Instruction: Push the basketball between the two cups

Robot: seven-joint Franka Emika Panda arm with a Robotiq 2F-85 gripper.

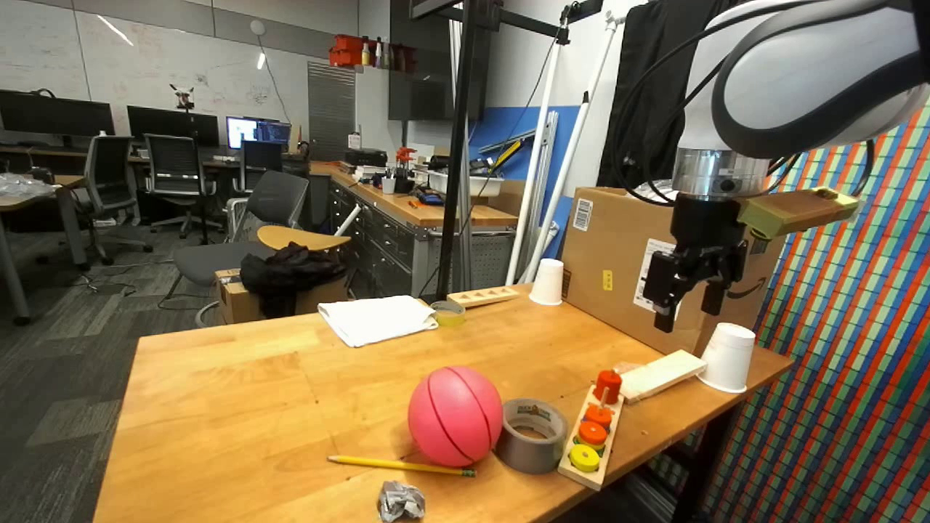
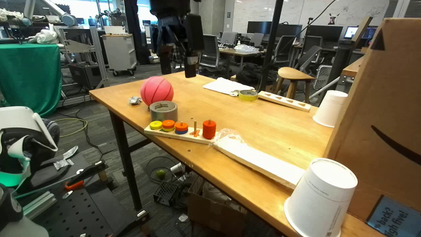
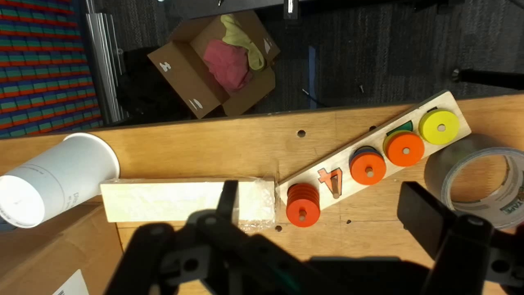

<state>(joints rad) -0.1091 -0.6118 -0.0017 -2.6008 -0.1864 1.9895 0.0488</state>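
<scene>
One basketball (image 1: 455, 407), pinkish red with dark seams, rested on the wooden table (image 1: 232, 392); with the ball taken as the dial's centre in an exterior view, a far white cup (image 1: 547, 282) stood at 1 o'clock and a near white cup (image 1: 728, 357) between 2 and 3, two in all, both upside down and well apart from the ball; the one gripper (image 1: 688, 312) hung in the air at 2 o'clock, its two fingers spread wide, as the wrist view showed plainly.

One grey tape roll (image 1: 529, 452) lay flat just beside the ball at 3 o'clock, though whether they touched I could not tell; beyond it, also at 3, lay one peg board (image 3: 342, 159) with five pegs, four of them carrying rings: one yellow; orange over yellow; orange over blue; a red stack I could not count for certain. One yellow pencil (image 1: 399, 465) lay near the ball between 7 and 8; one crumpled silvery scrap (image 1: 401, 501) sat at 7; one pale board (image 1: 662, 375) lay between 2 and 3, its end just beside the near cup.

Farther out, one folded white cloth (image 1: 378, 319) lay at 11; one yellow tape roll (image 1: 449, 319) at 12; one slotted wooden strip (image 1: 485, 301) just past 12; one cardboard box (image 1: 610, 240) stood at about 2, near both cups.
</scene>
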